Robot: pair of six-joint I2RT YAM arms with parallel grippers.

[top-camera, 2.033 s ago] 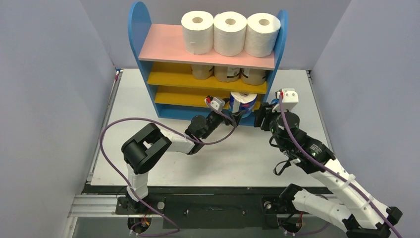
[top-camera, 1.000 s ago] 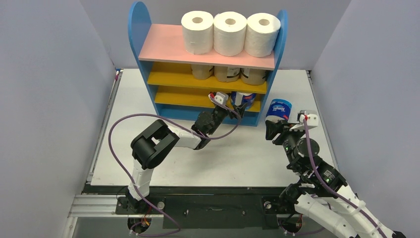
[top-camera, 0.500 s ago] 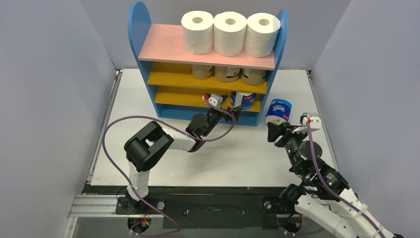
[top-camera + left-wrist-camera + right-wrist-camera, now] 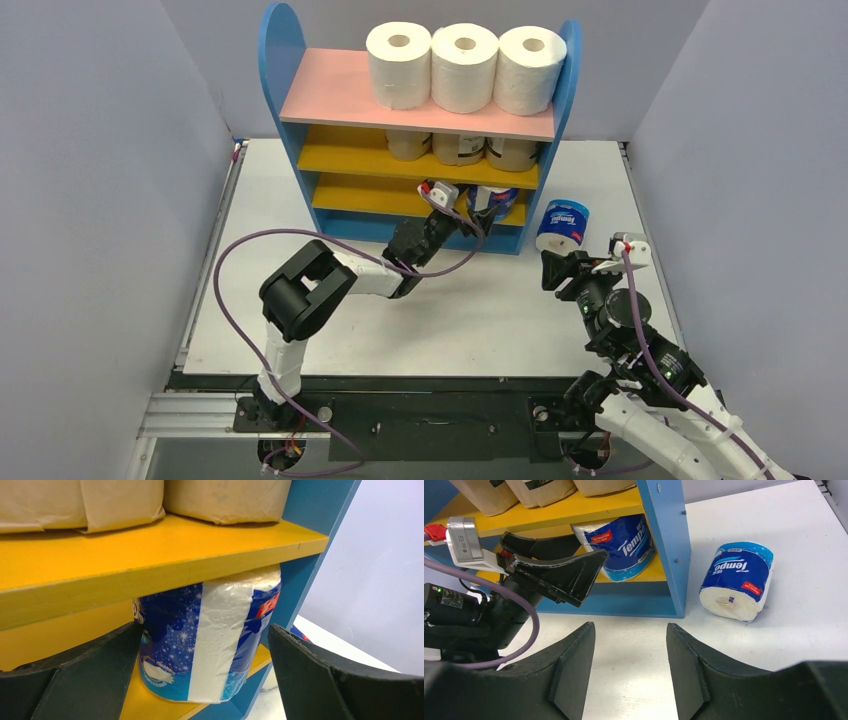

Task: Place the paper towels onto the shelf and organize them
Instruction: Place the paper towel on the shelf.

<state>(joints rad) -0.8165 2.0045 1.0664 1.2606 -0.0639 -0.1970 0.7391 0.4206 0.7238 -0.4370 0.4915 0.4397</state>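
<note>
Nearly done: left pincer (image 4: 204, 630) gapes, released, facing a blue roll (image 4: 621, 545) low on the shelf (image 4: 669, 540), while right pincer (image 4: 630, 627), spread and empty, likely must next grasp the last roll (image 4: 736, 580) on the bench (image 4: 804, 530).

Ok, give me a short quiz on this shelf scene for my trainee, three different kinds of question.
1. True or false: the blue roll beside the shelf lies on its side on the table.
2. How many white rolls stand on the pink top board?
3. Pick one. The right gripper is: A open and empty, B shut on a roll, C out of view.

Key: 1 true; 2 three; 3 A.
</note>
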